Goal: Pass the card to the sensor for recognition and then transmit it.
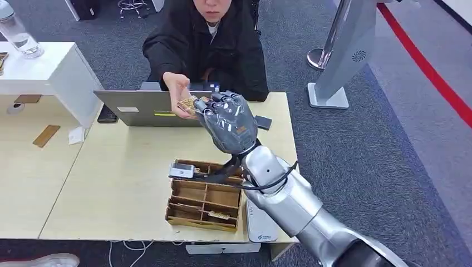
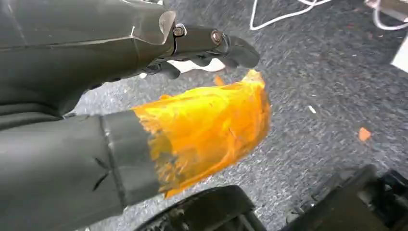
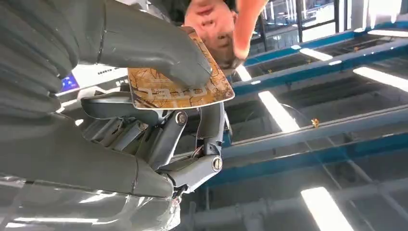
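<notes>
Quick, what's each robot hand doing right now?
Right hand: holds the card pinched under its thumb, close to the person's hand.
Left hand: holds nothing; open or closed cannot be told.

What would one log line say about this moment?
step: handover | right robot hand: pinches card, raised over table | person's hand: at card | left robot hand: low, over carpet

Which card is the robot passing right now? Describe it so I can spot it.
Start at the pale table and the grey laptop. Above the laptop's right end, the right hand holds the card out at a person's hand. It's the brown patterned one, off the table.
</notes>
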`<action>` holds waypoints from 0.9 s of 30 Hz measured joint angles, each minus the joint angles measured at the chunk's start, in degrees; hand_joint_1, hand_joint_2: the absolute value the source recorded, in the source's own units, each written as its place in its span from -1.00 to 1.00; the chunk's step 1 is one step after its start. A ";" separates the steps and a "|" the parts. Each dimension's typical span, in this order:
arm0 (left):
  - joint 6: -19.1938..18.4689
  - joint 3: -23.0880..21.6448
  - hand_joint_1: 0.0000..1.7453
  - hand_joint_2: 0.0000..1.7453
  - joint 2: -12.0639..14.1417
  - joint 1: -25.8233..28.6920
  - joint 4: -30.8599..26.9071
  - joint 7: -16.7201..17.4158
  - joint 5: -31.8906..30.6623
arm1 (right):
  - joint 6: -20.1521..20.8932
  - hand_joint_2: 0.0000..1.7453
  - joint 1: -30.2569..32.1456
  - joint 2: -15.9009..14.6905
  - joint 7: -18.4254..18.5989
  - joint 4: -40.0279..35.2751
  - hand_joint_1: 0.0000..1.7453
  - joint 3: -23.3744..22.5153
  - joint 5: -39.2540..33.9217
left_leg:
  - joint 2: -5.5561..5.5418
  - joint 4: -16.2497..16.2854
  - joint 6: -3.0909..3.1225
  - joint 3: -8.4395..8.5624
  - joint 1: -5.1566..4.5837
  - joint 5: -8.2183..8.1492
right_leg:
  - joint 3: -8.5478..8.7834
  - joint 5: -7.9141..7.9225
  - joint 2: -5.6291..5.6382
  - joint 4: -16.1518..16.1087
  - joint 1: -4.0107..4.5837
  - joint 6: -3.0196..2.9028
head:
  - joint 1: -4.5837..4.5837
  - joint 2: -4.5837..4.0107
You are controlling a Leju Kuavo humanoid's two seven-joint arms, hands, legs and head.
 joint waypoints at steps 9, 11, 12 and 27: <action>-0.17 -2.32 -1.00 -1.00 -0.55 -0.38 0.02 -0.04 0.00 | 0.07 1.00 -0.87 0.59 0.20 1.81 1.00 -0.20 0.15 | 0.07 -0.01 -0.03 -0.01 0.08 0.00 | -0.01 -0.01 0.05 0.00 0.06 0.00 | 0.00 0.00; -0.17 -2.66 -1.00 -1.00 -0.55 -0.41 0.02 -0.04 0.00 | 0.07 1.00 -0.94 0.66 0.20 2.05 1.00 -0.24 0.15 | 0.06 -0.01 -0.03 -0.01 0.08 0.00 | -0.01 -0.01 0.04 0.00 0.06 0.00 | 0.02 0.00; -0.17 -2.77 -1.00 -1.00 -0.55 -0.42 0.02 -0.04 0.00 | 0.07 1.00 -0.94 0.72 0.20 2.16 1.00 -0.28 0.15 | 0.06 -0.01 -0.03 -0.01 0.08 0.00 | -0.01 -0.01 0.04 0.00 0.06 0.00 | 0.00 0.00; -0.50 -3.28 -1.00 -1.00 -0.55 -0.62 0.02 -0.04 0.00 | 0.50 1.00 -1.21 1.27 0.28 2.14 1.00 -0.26 0.17 | 0.06 -0.01 -0.03 -0.02 0.08 0.00 | -0.02 -0.01 0.04 0.00 0.06 0.00 | 0.00 0.00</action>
